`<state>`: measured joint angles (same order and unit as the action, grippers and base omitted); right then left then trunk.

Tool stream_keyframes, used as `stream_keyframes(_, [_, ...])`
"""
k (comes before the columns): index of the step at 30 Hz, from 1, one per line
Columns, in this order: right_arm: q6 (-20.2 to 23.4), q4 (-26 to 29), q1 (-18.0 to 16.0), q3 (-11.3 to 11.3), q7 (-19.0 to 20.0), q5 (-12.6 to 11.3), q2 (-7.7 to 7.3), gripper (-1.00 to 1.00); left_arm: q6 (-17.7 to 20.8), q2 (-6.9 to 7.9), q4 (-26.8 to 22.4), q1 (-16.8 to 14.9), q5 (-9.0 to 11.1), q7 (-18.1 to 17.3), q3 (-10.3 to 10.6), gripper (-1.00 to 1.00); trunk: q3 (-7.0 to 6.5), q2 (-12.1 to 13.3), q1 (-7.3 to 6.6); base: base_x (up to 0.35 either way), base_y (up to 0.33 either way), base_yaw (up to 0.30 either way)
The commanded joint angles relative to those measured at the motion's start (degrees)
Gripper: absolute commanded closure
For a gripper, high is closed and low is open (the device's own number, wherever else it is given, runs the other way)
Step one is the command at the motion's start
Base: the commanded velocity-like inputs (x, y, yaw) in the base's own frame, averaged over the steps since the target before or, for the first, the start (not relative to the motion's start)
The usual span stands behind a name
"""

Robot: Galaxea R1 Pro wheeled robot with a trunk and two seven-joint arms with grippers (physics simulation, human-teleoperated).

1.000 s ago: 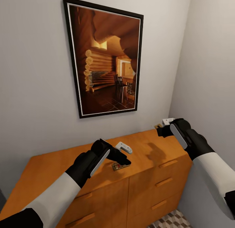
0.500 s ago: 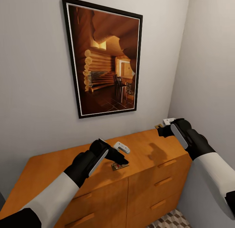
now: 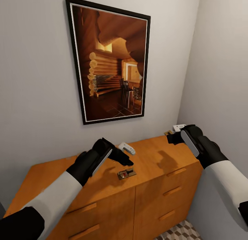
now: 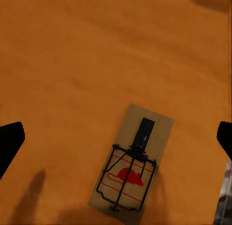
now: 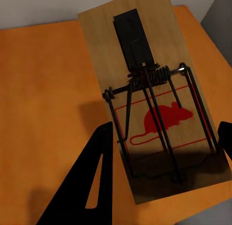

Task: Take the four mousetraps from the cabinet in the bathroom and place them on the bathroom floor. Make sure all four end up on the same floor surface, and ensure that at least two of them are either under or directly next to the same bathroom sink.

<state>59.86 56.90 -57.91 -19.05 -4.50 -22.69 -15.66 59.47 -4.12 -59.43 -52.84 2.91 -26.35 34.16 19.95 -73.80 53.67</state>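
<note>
One mousetrap (image 3: pixel 126 173) lies flat on the top of the orange-brown cabinet (image 3: pixel 51 178), close to its front edge. My left gripper (image 3: pixel 129 156) hovers open just above and behind it. In the left wrist view the mousetrap (image 4: pixel 131 167) sits on the wood between the spread black fingertips (image 4: pixel 9 142), untouched. My right gripper (image 3: pixel 172 133) is raised over the cabinet's right end, shut on a second mousetrap (image 3: pixel 167 132). In the right wrist view this mousetrap (image 5: pixel 145 99) is held between the fingers (image 5: pixel 92 186), with its wire spring and red mouse print facing the camera.
A large framed picture (image 3: pixel 110 64) hangs on the grey wall behind the cabinet. A side wall (image 3: pixel 224 78) stands close on the right, next to my right arm. A patch of cube-patterned bathroom floor (image 3: pixel 181 231) shows below the drawer fronts (image 3: pixel 162 195).
My left gripper has lifted up and back off the mousetrap on the cabinet top, which stays where it was. The right gripper has held still with its mousetrap.
</note>
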Motion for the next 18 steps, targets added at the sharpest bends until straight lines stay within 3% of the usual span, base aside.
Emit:
stream_keyframes(1, [0.1,0.1,-0.1,-0.2,-0.4,-0.6,-0.07,1.00,0.3,0.04,0.4,-0.5,0.2,-0.4,0.0,-1.00,0.08,0.0,0.00,0.000,0.000,0.000])
stream_keyframes(18, [0.1,0.1,0.0,-0.3,-0.4,-0.6,-0.07,1.00,0.0,-0.77,4.2,-2.3,-0.7,-2.3,0.3,-1.00,0.08,0.0,0.00,0.000,0.000,0.000])
